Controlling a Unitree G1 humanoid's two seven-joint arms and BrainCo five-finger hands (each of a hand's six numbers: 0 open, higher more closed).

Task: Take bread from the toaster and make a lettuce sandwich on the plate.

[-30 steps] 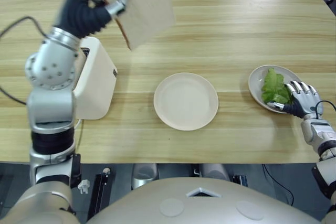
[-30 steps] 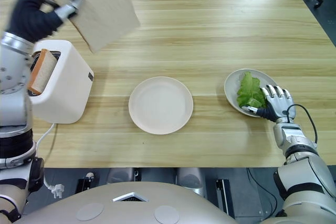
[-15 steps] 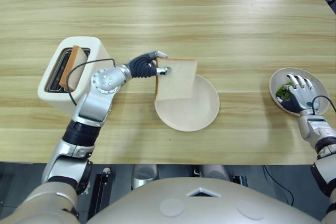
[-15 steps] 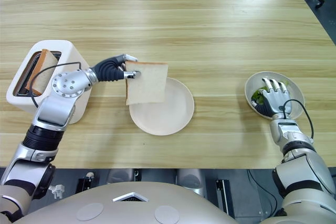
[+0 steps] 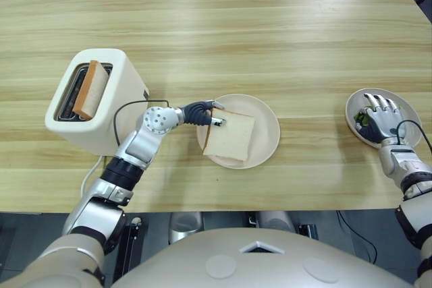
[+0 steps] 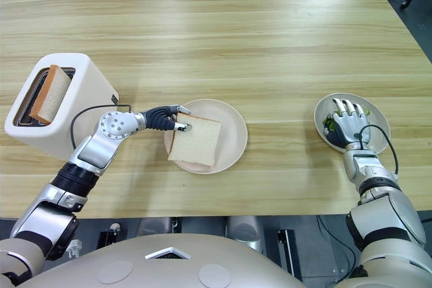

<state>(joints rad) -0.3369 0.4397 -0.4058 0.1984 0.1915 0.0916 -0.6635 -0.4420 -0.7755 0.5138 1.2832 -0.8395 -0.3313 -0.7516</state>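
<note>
— Left hand (image 5: 201,112): closed in a narrow pinch on the far-left corner of the bread slice (image 5: 231,137), fingertips (image 5: 217,122) pressed on the crust.

— And the slice itself?

— Still held tilted just over the plate's left half, pinched side raised. Close to square, slightly longer from far to near. Skewed against the table (image 5: 283,32) edge: near end swung a little toward the robot's left and hanging just past the plate's rim. Pinched corner aimed up-left, straight at the hand.

— So where from the hand?

— Directly to its right and a little nearer the robot, touching at that one corner only. Hand itself just outside the plate's left rim.

— Toaster?

— Toaster (image 5: 125,85) further left, well apart from the plate, with a second slice (image 5: 88,90) upright in its slot.

— Right hand?

— Right hand (image 6: 345,118) palm down over the bowl (image 6: 376,129) at the far right, fingers stretched out and loosely spread. Resting on the lettuce (image 6: 329,123), not closed around it.
</note>
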